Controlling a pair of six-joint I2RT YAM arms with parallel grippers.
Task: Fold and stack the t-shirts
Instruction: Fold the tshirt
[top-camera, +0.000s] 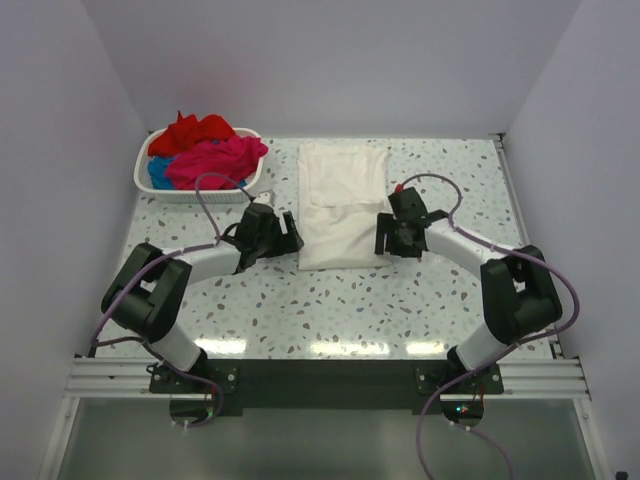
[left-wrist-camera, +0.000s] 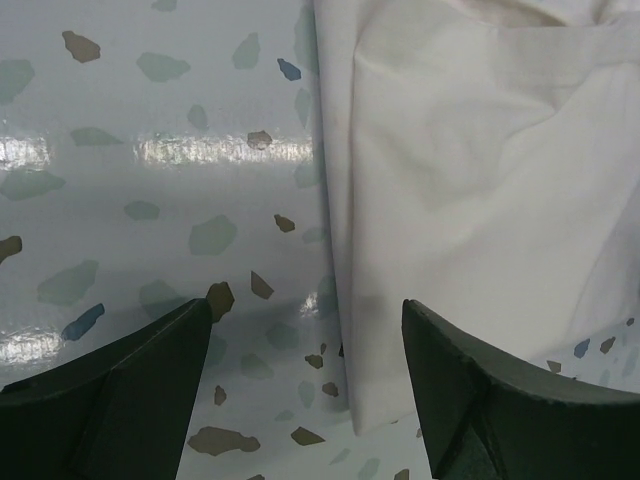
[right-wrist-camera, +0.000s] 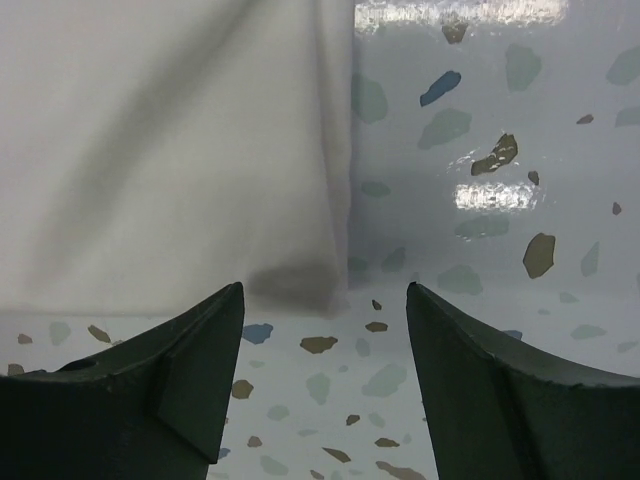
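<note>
Presently my left end effector (top-camera: 292, 240) hangs open and empty at the near left corner of the folded white cloth t-shirt (top-camera: 340, 205). In my left wrist view the cloth's edge runs between the two dark fingers. My right end effector (top-camera: 384, 238) is likewise spread wide, gripping nothing, at the shirt's near right corner. The white shirt lies flat as a long rectangle on the middle of the glossy speckled table (top-camera: 320, 310). At the far left corner, a white plastic slatted basket (top-camera: 200, 196) holds a crumpled red t-shirt (top-camera: 195, 132), a magenta-pink t-shirt (top-camera: 215, 160) and a blue t-shirt (top-camera: 158, 172), well apart from both end effectors.
</note>
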